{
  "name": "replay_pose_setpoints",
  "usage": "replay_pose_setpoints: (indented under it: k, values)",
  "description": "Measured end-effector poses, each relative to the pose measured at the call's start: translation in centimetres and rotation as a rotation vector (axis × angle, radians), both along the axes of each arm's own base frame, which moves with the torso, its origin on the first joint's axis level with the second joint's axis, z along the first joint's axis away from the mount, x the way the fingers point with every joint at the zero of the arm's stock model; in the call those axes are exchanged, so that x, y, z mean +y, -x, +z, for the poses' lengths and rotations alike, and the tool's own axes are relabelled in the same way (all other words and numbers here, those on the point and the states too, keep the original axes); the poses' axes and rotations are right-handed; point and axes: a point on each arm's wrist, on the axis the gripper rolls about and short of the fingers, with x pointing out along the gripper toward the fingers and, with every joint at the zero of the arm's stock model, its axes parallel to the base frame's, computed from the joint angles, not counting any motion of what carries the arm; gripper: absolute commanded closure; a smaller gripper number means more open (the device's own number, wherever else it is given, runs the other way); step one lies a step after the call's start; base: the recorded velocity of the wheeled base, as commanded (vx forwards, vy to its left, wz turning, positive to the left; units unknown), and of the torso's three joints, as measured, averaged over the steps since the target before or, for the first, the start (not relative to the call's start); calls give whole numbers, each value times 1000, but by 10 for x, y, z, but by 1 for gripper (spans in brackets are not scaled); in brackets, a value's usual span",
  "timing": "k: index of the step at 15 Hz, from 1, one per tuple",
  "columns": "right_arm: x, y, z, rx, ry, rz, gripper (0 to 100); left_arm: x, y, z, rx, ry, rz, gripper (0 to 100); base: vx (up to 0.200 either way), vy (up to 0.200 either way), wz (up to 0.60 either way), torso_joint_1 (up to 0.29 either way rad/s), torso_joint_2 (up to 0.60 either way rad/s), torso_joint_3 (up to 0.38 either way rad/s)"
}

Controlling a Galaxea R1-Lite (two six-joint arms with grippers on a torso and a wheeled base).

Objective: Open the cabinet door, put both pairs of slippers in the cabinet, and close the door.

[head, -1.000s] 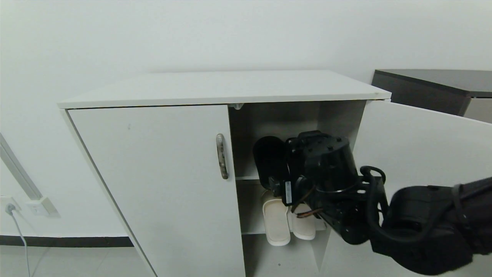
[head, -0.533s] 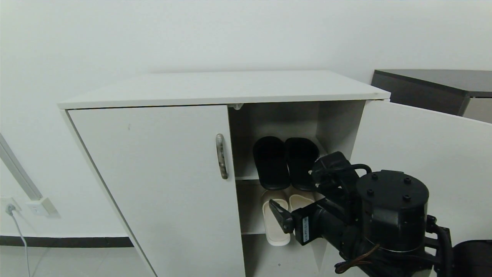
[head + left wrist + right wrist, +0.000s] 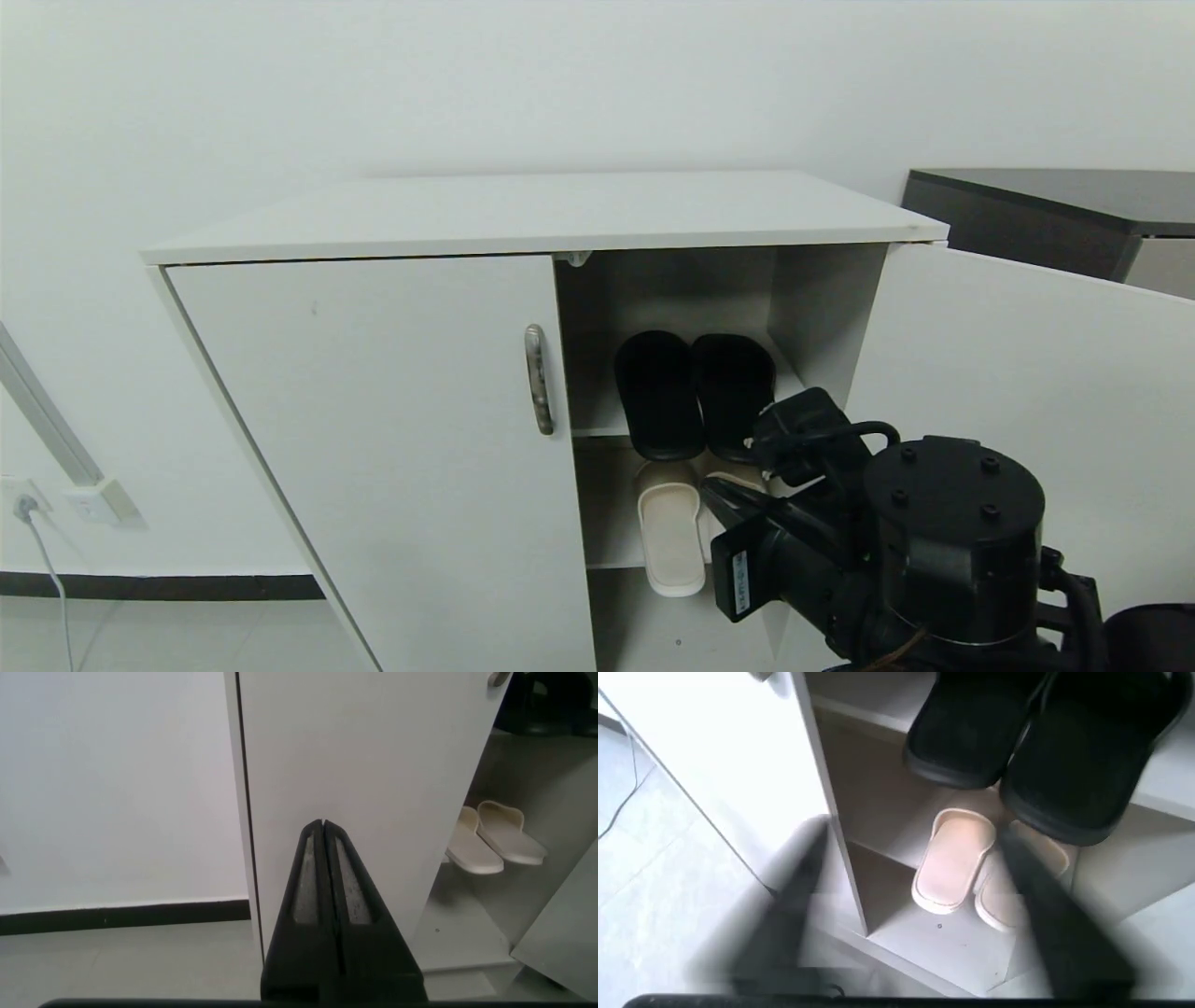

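Finding both pairs already inside the cabinet (image 3: pixel 560 215): black slippers (image 3: pixel 695 392) side by side on the upper shelf, cream slippers (image 3: pixel 670 537) on the shelf below, ends overhanging its front edge. Judging the stowing done and only the closing left, with the right door (image 3: pixel 1027 373) swung wide open and the left door (image 3: pixel 373 439) shut. Holding the right gripper (image 3: pixel 915 887) just in front of the open compartment, jaws nearly shut and empty. Hanging the left gripper (image 3: pixel 323 831) low before the shut left door, jaws pressed together on nothing.
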Motion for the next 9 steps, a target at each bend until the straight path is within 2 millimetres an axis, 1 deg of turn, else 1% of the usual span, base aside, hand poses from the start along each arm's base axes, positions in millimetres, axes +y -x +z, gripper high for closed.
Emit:
replay_pose_setpoints:
  k: [7,9]
  values:
    - [0,2,-6,11,24,6,100,0,0,0,0,1,0,100,0,0,0,0,0,0]
    - [0,2,-8,13,28,5,100,0,0,0,0,1,0,100,-200,0,0,7,2,2]
